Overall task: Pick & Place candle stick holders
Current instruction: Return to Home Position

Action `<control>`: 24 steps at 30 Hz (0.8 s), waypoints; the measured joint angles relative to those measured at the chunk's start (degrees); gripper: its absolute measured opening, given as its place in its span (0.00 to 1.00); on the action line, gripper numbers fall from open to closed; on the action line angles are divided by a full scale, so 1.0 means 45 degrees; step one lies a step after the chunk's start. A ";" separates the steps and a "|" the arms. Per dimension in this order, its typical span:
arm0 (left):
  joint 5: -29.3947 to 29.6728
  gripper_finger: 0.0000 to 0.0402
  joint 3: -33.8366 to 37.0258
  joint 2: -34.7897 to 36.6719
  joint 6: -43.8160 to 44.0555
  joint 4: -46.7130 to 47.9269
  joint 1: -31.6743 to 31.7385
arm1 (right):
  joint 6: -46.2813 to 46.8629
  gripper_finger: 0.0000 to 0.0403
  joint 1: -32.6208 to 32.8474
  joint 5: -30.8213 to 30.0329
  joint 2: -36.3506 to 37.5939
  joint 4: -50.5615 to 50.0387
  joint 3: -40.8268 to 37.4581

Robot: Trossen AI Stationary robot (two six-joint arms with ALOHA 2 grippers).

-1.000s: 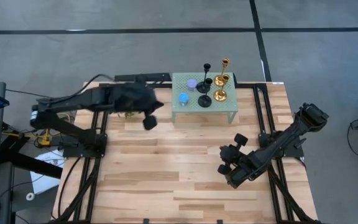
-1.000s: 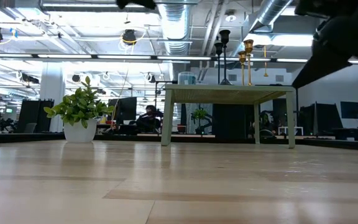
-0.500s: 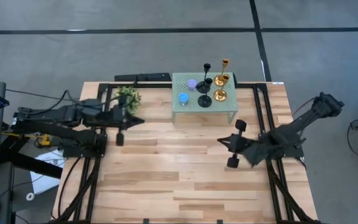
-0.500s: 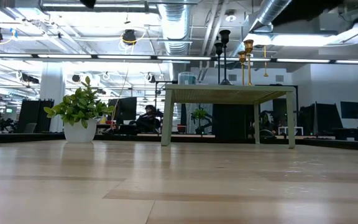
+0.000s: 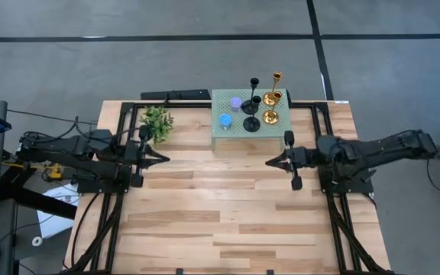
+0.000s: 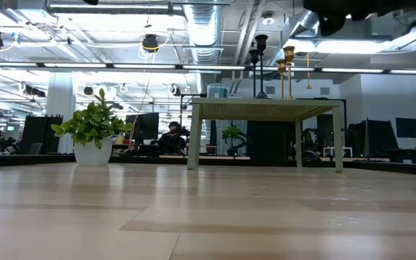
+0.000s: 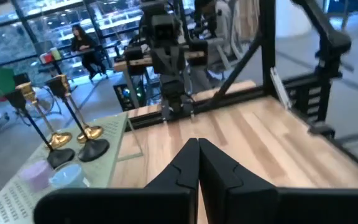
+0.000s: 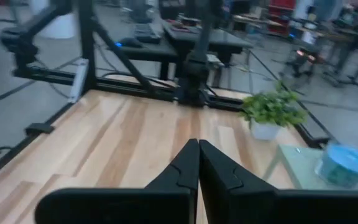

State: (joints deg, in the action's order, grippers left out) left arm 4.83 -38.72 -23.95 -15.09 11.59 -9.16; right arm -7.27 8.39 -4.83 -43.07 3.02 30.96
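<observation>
From above, four holders [image 5: 252, 122] stand together on the far shelf [image 5: 228, 136], with the left gripper [image 5: 159, 158] and right gripper [image 5: 270, 161] on its near side, touching nothing. Low view, they look tall and tippy, and I'd say a wide arm swing jolting the shelf could topple them. Wrist views: left fingers pressed together, empty; right likewise closed, holding nothing.

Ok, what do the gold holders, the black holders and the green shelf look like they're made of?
Gold holders: probably polished metal, with bright glints on the bases. Black holders: matte, with no glints; maybe painted metal, but I can't tell. Green shelf: looks like painted perforated sheet metal, with rows of small holes showing in the left wrist view.
</observation>
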 joint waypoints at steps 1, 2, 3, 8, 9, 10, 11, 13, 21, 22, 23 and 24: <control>0.0179 0.01 0.0063 -0.0009 -0.0240 -0.0005 -0.0087 | -0.0205 0.00 -0.0416 0.0598 0.0050 -0.0002 0.0000; 0.0481 0.01 0.0116 -0.0009 -0.0423 0.0001 -0.0151 | -0.0376 0.00 -0.0835 0.1094 0.0088 0.0000 0.0000; 0.0874 0.01 0.0165 -0.0008 -0.0591 -0.0014 -0.0190 | -0.0466 0.00 -0.1245 0.1444 0.0113 -0.0012 0.0000; 0.2078 0.01 0.0238 0.0236 -0.0607 0.0022 -0.0217 | -0.0312 0.00 -0.2751 0.1767 0.0473 -0.0620 -0.0005; 0.1922 0.01 0.0238 0.0421 -0.0607 0.0047 -0.0217 | -0.0316 0.00 -0.2922 0.1784 0.0622 -0.0910 -0.0005; 0.1765 0.01 0.0238 0.0654 -0.0602 0.0064 -0.0217 | -0.0314 0.00 -0.3037 0.1794 0.0778 -0.1104 -0.0019; 0.1682 0.01 0.0238 0.0954 -0.0602 0.0062 -0.0219 | -0.0312 0.00 -0.3124 0.1826 0.0943 -0.1201 -0.0019; 0.1676 0.01 0.0238 0.1665 -0.0601 0.0081 -0.0221 | -0.0307 0.00 -0.3175 0.1830 0.1319 -0.1325 -0.0017; 0.0870 0.01 0.0569 0.4618 -0.0364 0.1353 -0.0217 | -0.0373 0.00 -0.2974 0.1802 0.2905 -0.2061 -0.0087; 0.0872 0.01 0.0731 0.4905 -0.0360 0.1517 -0.0217 | -0.0368 0.00 -0.2948 0.1779 0.3037 -0.2241 -0.0089; 0.0886 0.01 0.0874 0.5205 -0.0360 0.1550 -0.0217 | -0.0364 0.00 -0.2956 0.1779 0.3147 -0.2345 -0.0092; 0.0959 0.01 0.1053 0.5361 -0.0355 0.1519 -0.0215 | -0.0360 0.00 -0.2956 0.1779 0.3237 -0.2353 -0.0092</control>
State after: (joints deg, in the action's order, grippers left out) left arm 9.14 -33.98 0.18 -16.69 18.43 -10.13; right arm -8.88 -4.91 3.18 -28.51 -7.57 30.55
